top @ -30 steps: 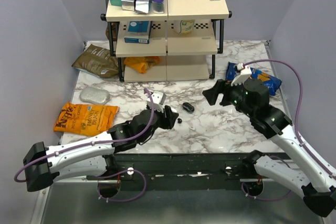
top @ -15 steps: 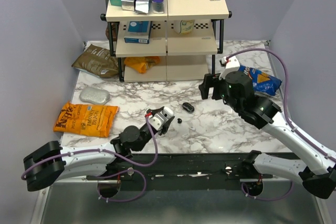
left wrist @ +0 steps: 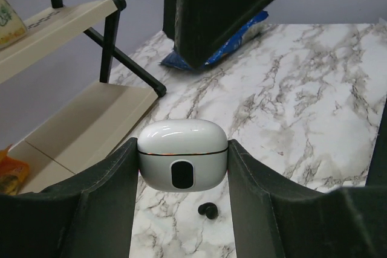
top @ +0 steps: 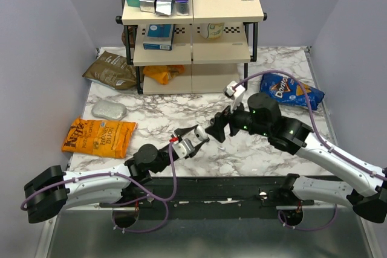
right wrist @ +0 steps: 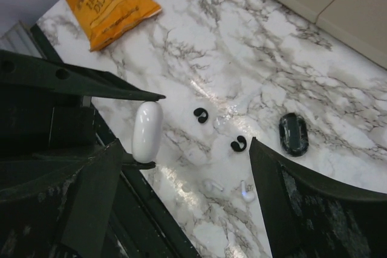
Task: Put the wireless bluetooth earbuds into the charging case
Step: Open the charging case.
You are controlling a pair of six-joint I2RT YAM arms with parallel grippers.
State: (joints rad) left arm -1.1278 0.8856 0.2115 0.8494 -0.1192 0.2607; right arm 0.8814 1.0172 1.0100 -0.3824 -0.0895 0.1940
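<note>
Pinching recorded: the closed white charging case (left wrist: 182,161) is clamped between the fingers of the left gripper (top: 195,139), over the marble table (right wrist: 338,70).
The right gripper (right wrist: 187,149) is seen spread wide with nothing held, above the two black earbuds (right wrist: 201,115). These are laid apart on the table just beside the case, and a black oval pod (right wrist: 294,133) is noted near them.

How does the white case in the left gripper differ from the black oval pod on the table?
The white case is glossy white; the black oval pod is dark. The case is clamped between the fingers of the left gripper, lid shut; the pod lies free on the marble table. Both are smooth rounded ovals.
</note>
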